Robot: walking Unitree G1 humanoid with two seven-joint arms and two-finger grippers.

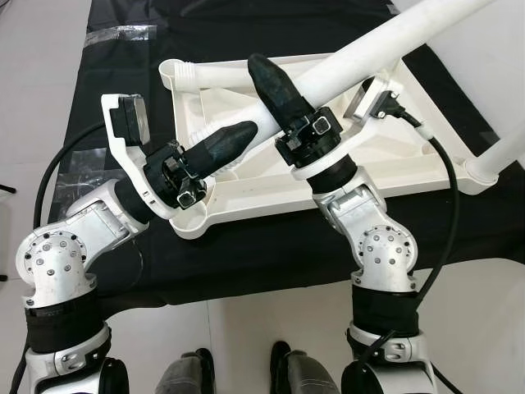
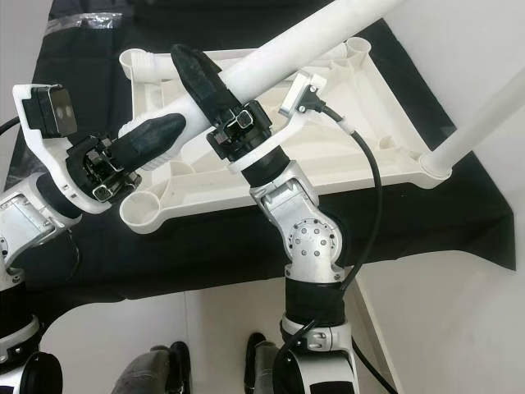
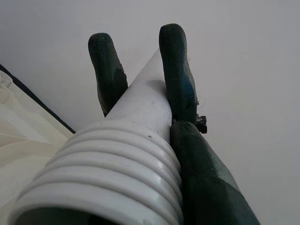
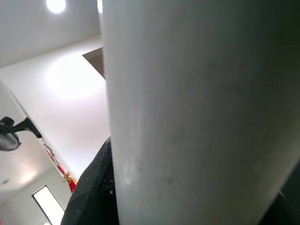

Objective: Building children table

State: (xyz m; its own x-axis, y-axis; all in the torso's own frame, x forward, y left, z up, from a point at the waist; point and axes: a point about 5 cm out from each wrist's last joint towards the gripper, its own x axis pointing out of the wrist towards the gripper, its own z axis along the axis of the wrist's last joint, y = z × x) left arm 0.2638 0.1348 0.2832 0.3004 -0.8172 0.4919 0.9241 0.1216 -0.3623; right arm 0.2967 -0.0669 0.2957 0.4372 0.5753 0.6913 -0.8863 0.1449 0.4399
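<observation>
Nearest the head camera, both arms hold one white table leg [image 1: 361, 57] slanting up over the upturned table panel [image 1: 271, 176], which lies on a black cloth [image 1: 246, 254] on a table. Left gripper [image 3: 140, 65] has its jaws pinching the leg just past its ribbed screw end; right gripper [image 1: 275, 86] pinches the smooth shaft higher up. Hollow plastic, probably light, stiff and slippery; gripping near the threads should steer it best into a corner socket [image 1: 190, 220].

Black cloth on a table above a pale floor

The black cloth [image 1: 271, 254] lies spread over a table; a fan [image 4: 10, 133] hangs overhead.
</observation>
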